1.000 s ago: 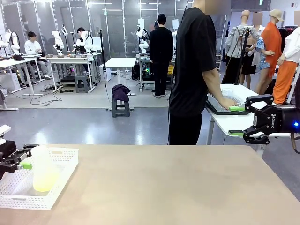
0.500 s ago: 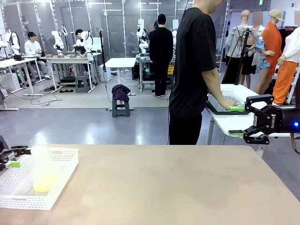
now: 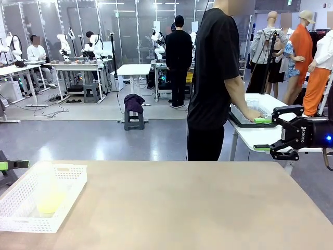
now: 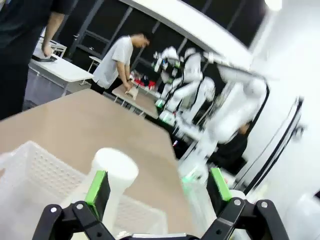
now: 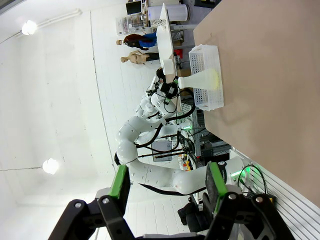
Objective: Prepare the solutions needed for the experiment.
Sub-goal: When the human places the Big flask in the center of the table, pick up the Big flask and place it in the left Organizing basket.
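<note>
A white frosted conical flask [image 3: 47, 190] stands upright in a white mesh basket [image 3: 70, 174] at the table's left front. The pale yellow solution [image 3: 50, 204] fills its bottom. My left gripper [image 3: 4, 171] sits at the picture's left edge, just left of the basket and apart from the flask. In the left wrist view that gripper [image 4: 159, 186] is open, with the flask [image 4: 114, 175] near its left finger [image 4: 97, 187]. My right gripper [image 3: 276, 134] hangs open and empty past the table's far right corner. In its wrist view [image 5: 167, 181] the flask [image 5: 197, 79] and solution [image 5: 214, 77] lie far off.
A person in black stands at the far side, turned right, one hand [image 3: 253, 114] on a tray on a white side table [image 3: 250, 136]. The tan tabletop [image 3: 187, 208] stretches bare from the basket to the right edge.
My left gripper has drawn back to the left, away from the flask, almost out of the front view. The flask stays in the basket. The right arm has not moved.
</note>
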### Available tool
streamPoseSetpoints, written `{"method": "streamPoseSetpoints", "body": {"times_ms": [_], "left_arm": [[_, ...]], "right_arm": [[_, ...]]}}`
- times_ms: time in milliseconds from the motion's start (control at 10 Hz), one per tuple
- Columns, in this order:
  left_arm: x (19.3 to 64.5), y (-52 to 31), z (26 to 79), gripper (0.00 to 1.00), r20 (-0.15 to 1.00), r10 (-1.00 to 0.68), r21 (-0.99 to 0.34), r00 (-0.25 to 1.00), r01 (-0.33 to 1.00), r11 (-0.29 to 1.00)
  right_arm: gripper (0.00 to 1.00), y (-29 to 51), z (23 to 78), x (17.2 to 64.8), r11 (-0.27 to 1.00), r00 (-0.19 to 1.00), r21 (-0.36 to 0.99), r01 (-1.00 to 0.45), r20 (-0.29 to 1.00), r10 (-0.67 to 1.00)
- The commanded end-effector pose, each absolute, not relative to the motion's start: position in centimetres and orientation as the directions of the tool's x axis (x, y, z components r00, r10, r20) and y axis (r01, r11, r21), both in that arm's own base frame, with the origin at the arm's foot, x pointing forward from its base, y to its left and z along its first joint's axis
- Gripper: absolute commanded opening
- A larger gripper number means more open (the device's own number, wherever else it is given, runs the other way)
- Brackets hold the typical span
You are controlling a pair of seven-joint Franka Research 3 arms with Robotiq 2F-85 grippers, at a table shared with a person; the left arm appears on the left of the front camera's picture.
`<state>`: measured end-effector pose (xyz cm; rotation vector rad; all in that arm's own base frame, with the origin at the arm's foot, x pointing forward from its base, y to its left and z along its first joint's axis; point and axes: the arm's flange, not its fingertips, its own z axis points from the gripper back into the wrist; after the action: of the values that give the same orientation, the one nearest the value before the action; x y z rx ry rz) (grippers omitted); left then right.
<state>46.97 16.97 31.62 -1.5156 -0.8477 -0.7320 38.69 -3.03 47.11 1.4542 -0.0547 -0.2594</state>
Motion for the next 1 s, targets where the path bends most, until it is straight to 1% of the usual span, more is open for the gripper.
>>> {"method": "streamPoseSetpoints", "body": {"times_ms": [0, 100, 300, 500, 600, 700, 800, 900], "left_arm": [[45.3, 15.1, 34.8, 1.0, 0.665, 0.208, -0.74, 0.717, 0.671, 0.052], [44.5, 14.6, 35.4, 1.0, 0.554, 0.205, -0.829, 0.807, 0.556, 0.055], [43.3, 14.4, 36.7, 1.0, 0.385, 0.121, -0.923, 0.915, 0.384, 0.034], [42.9, 15.3, 37.2, 1.0, 0.262, 0.002, -0.965, 0.965, 0.262, -0.009], [43.1, 15.9, 37.5, 1.0, 0.222, 0.016, -0.974, 0.975, 0.223, -0.033], [43.1, 16.6, 37.6, 1.0, 0.182, -0.016, -0.981, 0.983, 0.18, -0.074], [43.2, 17.0, 37.5, 1.0, 0.165, -0.036, -0.983, 0.986, 0.161, -0.084], [42.5, 14.9, 37.2, 1.0, 0.22, 0.019, -0.975, 0.975, 0.22, -0.038]], "right_arm": [[0.77, -3.1, 47.2, 38.6, 0.091, 0.972, 0.986, 0.141, -0.121, -0.201], [0.77, -3.1, 47.2, 38.6, 0.091, 0.972, 0.986, 0.141, -0.121, -0.201], [0.77, -3.1, 47.2, 38.6, 0.091, 0.972, 0.986, 0.141, -0.121, -0.201], [0.77, -3.1, 47.2, 38.6, 0.091, 0.972, 0.986, 0.141, -0.121, -0.201], [0.77, -3.1, 47.2, 38.6, 0.091, 0.972, 0.986, 0.141, -0.121, -0.201], [0.77, -3.1, 47.2, 38.6, 0.091, 0.972, 0.986, 0.141, -0.121, -0.201], [0.77, -3.1, 47.2, 38.6, 0.091, 0.972, 0.986, 0.141, -0.121, -0.201], [0.77, -3.1, 47.2, 38.6, 0.091, 0.972, 0.986, 0.141, -0.121, -0.201]]}}
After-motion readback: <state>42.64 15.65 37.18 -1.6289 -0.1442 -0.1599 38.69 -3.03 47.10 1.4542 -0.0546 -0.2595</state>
